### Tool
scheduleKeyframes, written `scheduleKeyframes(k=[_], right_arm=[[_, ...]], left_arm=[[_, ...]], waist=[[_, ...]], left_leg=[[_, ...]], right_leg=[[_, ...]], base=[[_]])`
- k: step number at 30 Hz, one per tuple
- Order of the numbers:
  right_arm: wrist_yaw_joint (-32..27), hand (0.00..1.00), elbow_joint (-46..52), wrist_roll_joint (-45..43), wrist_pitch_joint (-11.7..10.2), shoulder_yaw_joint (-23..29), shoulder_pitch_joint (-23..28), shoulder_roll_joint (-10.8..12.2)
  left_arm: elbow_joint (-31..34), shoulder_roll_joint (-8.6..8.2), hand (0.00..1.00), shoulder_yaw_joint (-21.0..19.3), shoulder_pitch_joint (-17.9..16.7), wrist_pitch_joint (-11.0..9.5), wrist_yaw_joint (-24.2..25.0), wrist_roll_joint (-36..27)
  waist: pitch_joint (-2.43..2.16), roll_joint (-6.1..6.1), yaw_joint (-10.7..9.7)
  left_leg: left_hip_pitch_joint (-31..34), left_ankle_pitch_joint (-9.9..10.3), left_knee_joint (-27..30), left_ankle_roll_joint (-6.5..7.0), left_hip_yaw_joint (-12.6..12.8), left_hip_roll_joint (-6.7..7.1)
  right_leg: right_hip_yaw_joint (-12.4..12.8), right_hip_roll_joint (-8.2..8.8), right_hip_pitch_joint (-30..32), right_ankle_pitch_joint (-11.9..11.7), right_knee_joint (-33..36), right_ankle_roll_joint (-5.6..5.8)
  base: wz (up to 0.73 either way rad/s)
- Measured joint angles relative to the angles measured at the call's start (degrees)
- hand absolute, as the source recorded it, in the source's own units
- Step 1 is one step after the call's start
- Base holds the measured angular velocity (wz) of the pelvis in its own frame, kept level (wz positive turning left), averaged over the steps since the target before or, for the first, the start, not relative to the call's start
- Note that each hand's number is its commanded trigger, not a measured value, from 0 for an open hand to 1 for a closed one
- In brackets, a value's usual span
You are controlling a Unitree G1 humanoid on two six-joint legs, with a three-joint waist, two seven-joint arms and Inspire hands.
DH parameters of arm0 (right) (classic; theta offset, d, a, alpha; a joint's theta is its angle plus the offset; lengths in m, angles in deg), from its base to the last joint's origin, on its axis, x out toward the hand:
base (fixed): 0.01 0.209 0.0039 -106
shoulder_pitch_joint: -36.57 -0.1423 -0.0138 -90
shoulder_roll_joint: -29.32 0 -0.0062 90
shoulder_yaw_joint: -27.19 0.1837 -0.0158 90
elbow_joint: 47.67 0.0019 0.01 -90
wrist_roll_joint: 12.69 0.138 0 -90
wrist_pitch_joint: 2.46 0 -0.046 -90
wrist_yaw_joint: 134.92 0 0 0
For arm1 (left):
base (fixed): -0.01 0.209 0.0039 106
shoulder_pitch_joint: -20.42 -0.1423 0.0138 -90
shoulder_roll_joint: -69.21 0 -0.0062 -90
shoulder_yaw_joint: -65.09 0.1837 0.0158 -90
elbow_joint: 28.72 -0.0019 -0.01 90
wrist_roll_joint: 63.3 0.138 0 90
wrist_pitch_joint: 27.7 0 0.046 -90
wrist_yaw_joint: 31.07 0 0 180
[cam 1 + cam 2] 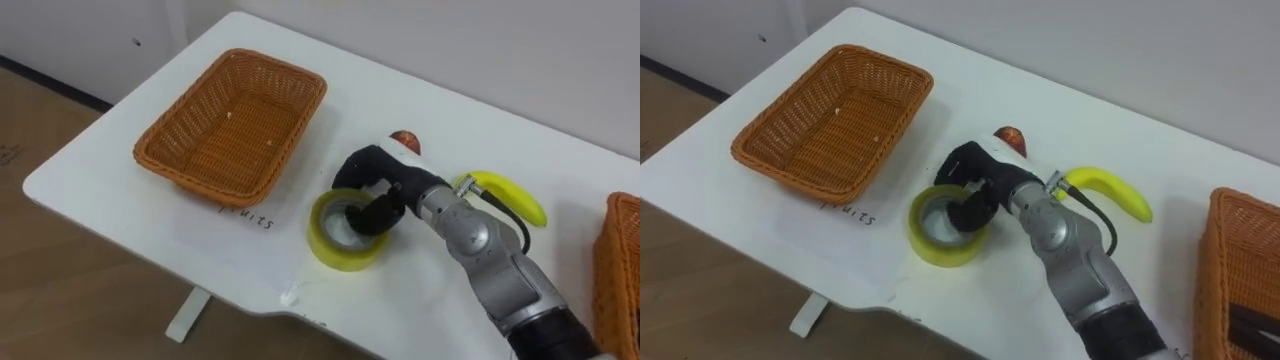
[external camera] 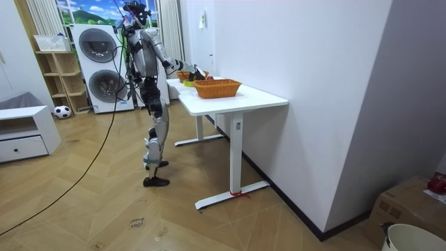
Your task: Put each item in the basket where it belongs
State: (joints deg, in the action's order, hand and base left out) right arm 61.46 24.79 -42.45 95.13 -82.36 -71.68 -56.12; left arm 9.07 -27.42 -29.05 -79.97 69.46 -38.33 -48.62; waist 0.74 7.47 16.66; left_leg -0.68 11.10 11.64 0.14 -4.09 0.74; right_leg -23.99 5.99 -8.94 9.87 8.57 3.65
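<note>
Now my right hand is mid-frame, fingers curled over the far rim of the yellow tape roll, closing on it. Roll sits on the table just below the hand. Banana to the right, wicker basket upper left.

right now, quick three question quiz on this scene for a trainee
1. True or false: the banana lies in the left basket.
2. What is the right hand closing on? A) scissors B) tape C) a cup
3. Fill in: the tape rests on the ____.

Key: 1 false, the banana lies on the table; 2 B; 3 table.
</note>
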Motion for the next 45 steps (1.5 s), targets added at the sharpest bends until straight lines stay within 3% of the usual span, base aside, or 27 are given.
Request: scheduleKeyframes(k=[16,21,27,31,34,38,45], right_arm=[[0.7,1.0,0.0,2.7,0.7,0.8,0.9,-0.1],[0.8,1.0,0.6,4.2,0.5,1.1,1.5,-0.3],[4.0,1.0,8.3,4.4,0.0,1.2,5.9,-3.0],[7.7,1.0,16.8,0.4,-0.3,4.1,11.6,-6.0],[8.8,1.0,19.1,-0.7,-0.3,8.3,12.8,-6.0],[8.8,1.0,23.0,-0.5,-0.2,14.1,12.7,-6.0],[8.0,1.0,25.6,-0.9,0.0,18.4,12.6,-6.2]], left_arm=[[-1.9,0.35,0.0,-0.1,0.7,0.3,-2.3,1.2],[-1.8,0.38,0.0,-0.1,0.7,0.3,-2.3,0.6],[-1.9,0.43,0.0,-0.2,0.7,-0.4,-2.2,0.6],[-2.2,0.18,0.0,-2.7,0.6,-1.4,-2.1,0.9],[-2.5,0.18,0.0,-3.7,0.1,-2.3,-2.1,0.5],[-2.7,-0.04,0.0,-4.0,0.3,-2.6,-2.2,-1.7],[-2.8,-0.1,0.0,-4.0,0.0,-3.9,-2.3,-1.8]], waist=[[-0.07,0.11,0.5],[-0.45,0.76,0.1],[-0.31,0.61,-2.0],[0.16,-0.04,-2.8],[0.59,-0.8,-5.5],[0.5,-1.04,-8.3],[-0.16,-0.99,-10.2]], left_leg=[[-0.1,0.0,0.0,0.0,0.1,-0.04],[0.1,0.0,0.0,0.01,0.4,-0.03],[0.0,0.0,0.1,0.01,0.6,0.0],[-0.1,0.0,-0.2,0.03,2.2,-0.15],[0.1,0.0,-0.1,0.05,3.1,-0.15],[0.1,0.0,-0.4,0.05,4.5,-0.49],[-1.7,0.0,-0.9,0.05,7.0,-0.8]], right_leg=[[-0.3,0.0,0.2,0.0,0.0,0.01],[0.2,0.0,0.5,0.0,0.0,0.0],[2.2,0.0,0.1,0.0,0.0,0.0],[5.5,0.0,1.0,0.0,0.0,0.0],[6.7,0.06,1.5,0.0,0.0,0.0],[7.0,-0.05,2.2,0.0,0.0,0.0],[9.6,-0.15,2.0,0.0,0.1,0.0]], base=[[0.0],[-0.02],[0.0],[-0.19],[-0.21],[-0.19],[-0.19]])
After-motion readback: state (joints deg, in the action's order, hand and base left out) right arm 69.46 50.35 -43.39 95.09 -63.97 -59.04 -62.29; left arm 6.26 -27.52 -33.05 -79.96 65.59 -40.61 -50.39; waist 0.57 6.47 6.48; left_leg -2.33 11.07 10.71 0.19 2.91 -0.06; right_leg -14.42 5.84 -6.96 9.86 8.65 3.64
